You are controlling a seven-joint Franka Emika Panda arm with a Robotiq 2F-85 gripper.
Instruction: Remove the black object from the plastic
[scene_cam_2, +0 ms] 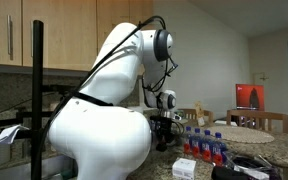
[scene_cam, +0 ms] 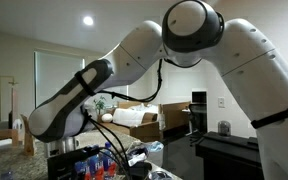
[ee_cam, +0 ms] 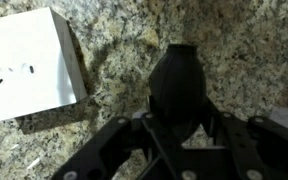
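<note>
Currently the black object sits clear of the plastic over the tabletop. Whether your fingers pinch it is unclear. Release, then retract.

White arm folded at the elbow, wrist aimed downward, jaws low, partly open, whether still opening unclear.

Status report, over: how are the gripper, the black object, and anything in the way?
Gripper at black object, grip unclear. Object over granite counter. White box apart, nothing blocking in wrist view.
</note>
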